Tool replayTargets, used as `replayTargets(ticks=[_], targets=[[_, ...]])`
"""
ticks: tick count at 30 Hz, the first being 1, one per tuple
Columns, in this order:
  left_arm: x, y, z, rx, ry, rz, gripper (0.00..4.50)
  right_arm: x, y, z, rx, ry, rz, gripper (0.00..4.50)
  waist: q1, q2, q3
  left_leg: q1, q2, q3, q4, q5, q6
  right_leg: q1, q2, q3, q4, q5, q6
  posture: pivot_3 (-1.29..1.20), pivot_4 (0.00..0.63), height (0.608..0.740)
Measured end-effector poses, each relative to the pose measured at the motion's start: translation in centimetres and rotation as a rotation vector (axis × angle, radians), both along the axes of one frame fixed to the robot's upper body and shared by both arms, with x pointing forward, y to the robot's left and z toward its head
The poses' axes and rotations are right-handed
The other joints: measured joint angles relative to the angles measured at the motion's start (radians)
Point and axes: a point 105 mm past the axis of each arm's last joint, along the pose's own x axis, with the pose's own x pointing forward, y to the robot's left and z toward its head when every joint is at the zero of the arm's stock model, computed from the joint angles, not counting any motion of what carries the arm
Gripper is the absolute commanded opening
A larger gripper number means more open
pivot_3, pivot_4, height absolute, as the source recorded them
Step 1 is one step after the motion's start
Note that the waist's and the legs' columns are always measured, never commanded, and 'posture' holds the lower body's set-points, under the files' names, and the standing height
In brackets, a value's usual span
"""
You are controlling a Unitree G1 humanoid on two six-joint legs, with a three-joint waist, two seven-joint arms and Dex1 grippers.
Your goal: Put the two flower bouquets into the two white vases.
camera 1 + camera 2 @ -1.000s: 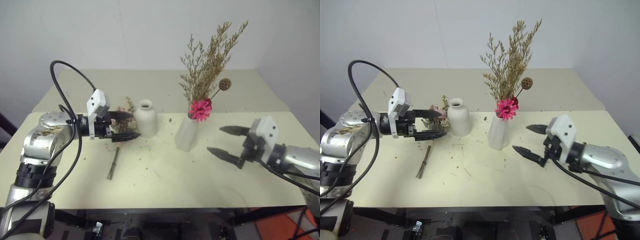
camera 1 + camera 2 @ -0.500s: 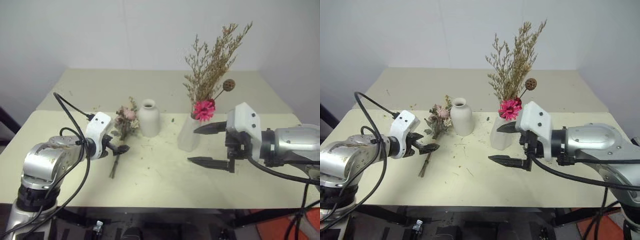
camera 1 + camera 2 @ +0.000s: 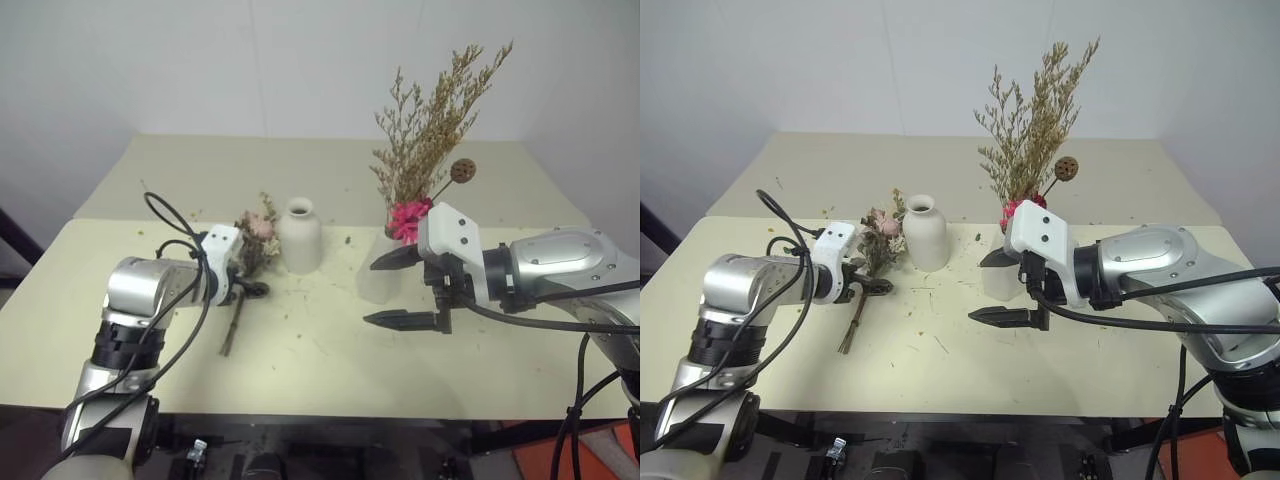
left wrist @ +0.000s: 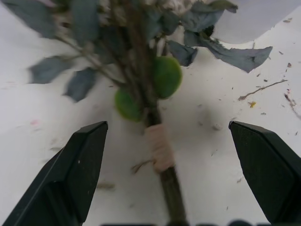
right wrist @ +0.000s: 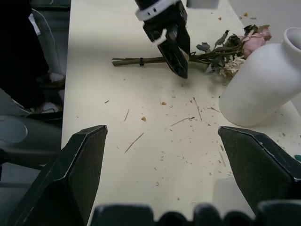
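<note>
Showing two vases [image 3: 925, 232], two bouquets [image 3: 868, 262].

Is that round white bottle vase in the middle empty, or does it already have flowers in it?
Empty. The round vase stands upright with a bare mouth, while the pink rose bouquet lies flat on the table beside it.
</note>
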Motion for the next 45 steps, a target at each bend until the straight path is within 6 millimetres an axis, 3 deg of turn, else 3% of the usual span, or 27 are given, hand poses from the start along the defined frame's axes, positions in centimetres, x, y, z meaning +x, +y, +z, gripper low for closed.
replayTargets(ticks=[3,15,17,22,25,31,36,41,43,45], targets=[[0.3,-0.2,-0.1,0.000,0.020,-0.002,4.50,0.2,-0.1,-0.1,0.005,0.007,-0.024,4.45,-0.002,0.000,0.000,0.001,0.000,0.000,0.000,0.000,0.000,0.000,0.000,0.000,0.002,0.000,0.000,0.00,0.150,0.740],[0.5,-0.5,-0.3,-0.003,0.103,0.004,0.62,0.5,-0.3,0.0,0.023,-0.004,-0.083,4.50,-0.001,0.000,0.000,0.001,0.000,0.000,0.000,0.000,0.000,0.001,0.000,0.000,0.002,-0.001,0.001,0.00,0.150,0.740],[0.4,-0.4,-0.4,-0.003,0.114,0.007,0.15,0.5,-0.2,0.0,0.028,-0.005,-0.084,4.50,-0.001,0.000,0.000,0.002,0.000,0.000,0.000,0.000,0.000,0.001,0.000,0.000,0.002,-0.001,0.001,0.00,0.150,0.740],[0.5,-0.3,-0.3,-0.012,0.125,0.016,0.14,0.5,-0.1,0.0,0.038,-0.005,-0.082,4.50,-0.001,0.000,0.000,0.002,0.000,0.000,0.000,0.000,0.000,0.001,0.000,0.000,0.002,-0.002,0.003,0.00,0.150,0.740],[1.6,-0.1,-0.2,-0.007,0.035,0.067,0.14,0.6,-0.1,0.0,0.042,-0.004,-0.086,4.50,0.000,0.000,0.000,0.002,0.000,0.000,0.000,0.000,0.000,0.001,0.000,0.000,0.002,-0.001,0.002,0.00,0.150,0.740],[3.3,2.7,2.0,0.002,-0.138,0.186,0.14,0.7,0.1,0.0,0.056,0.006,-0.098,4.50,-0.004,0.000,0.000,0.001,0.000,0.000,0.000,0.000,0.000,0.000,0.000,0.000,0.002,0.001,-0.002,0.00,0.150,0.740],[4.9,5.0,8.3,-0.158,-0.400,0.244,0.14,1.5,0.4,0.1,0.078,0.031,-0.176,4.50,-0.001,0.000,0.000,0.000,0.000,0.000,0.000,0.000,0.000,-0.001,0.000,0.000,0.002,0.002,-0.004,0.00,0.150,0.740],[5.0,4.5,16.8,-0.523,-0.702,0.105,0.14,2.0,1.2,0.7,0.140,0.065,-0.271,4.50,0.002,0.000,0.000,-0.001,0.000,-0.001,0.000,0.000,0.000,-0.001,-0.001,-0.001,0.001,0.003,-0.004,0.00,0.150,0.740],[4.4,3.8,19.2,-0.611,-0.802,0.002,0.14,2.0,1.4,0.7,0.152,0.077,-0.308,4.50,0.002,0.000,0.000,-0.001,0.000,-0.001,0.000,0.000,0.000,-0.001,-0.001,-0.001,0.001,0.003,-0.004,0.00,0.150,0.740],[4.3,3.3,20.0,-0.677,-0.838,-0.073,0.14,1.9,1.8,0.8,0.166,0.080,-0.340,4.50,0.001,0.000,0.000,0.000,0.000,-0.001,0.000,0.000,0.000,-0.001,0.000,-0.001,0.002,0.003,-0.004,0.00,0.150,0.740]])
